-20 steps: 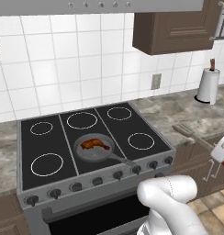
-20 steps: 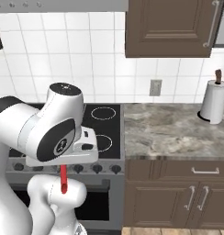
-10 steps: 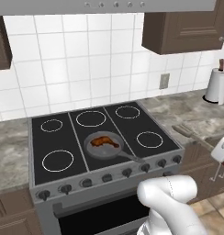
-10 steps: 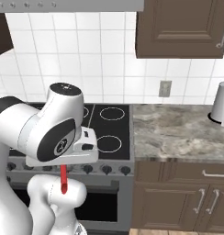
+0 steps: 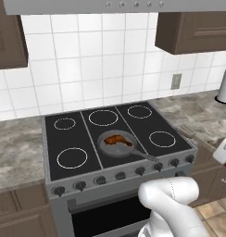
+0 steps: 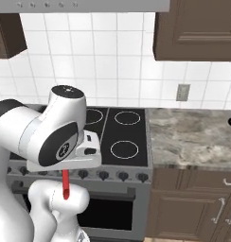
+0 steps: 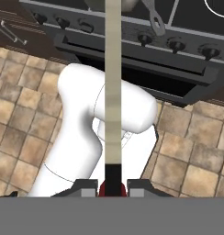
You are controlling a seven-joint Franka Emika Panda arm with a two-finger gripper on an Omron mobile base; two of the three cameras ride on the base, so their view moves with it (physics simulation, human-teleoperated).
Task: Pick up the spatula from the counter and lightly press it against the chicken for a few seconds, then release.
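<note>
A piece of browned chicken (image 5: 117,140) lies in a grey pan (image 5: 108,147) on the middle of the black stove (image 5: 78,139). My gripper (image 7: 113,187) is shut on the red handle of the spatula (image 7: 113,92), whose long beige shaft runs up the hand view toward the stove front. In the right base view the red handle (image 6: 66,185) hangs down below the hand, low in front of the oven. At the right edge of the left base view the hand (image 5: 224,153) sits well to the right of the pan and lower than it.
A stone counter (image 6: 193,137) lies right of the stove, with a paper towel roll (image 5: 224,85) at its far end. The pan's handle (image 7: 155,19) sticks out over the knob row (image 5: 120,175). Wall cabinets (image 6: 198,28) hang above; tiled floor (image 7: 192,151) lies below.
The whole picture has slid right in both base views, so the base has driven left along the stove. The arm keeps its pose with the spatula still held.
</note>
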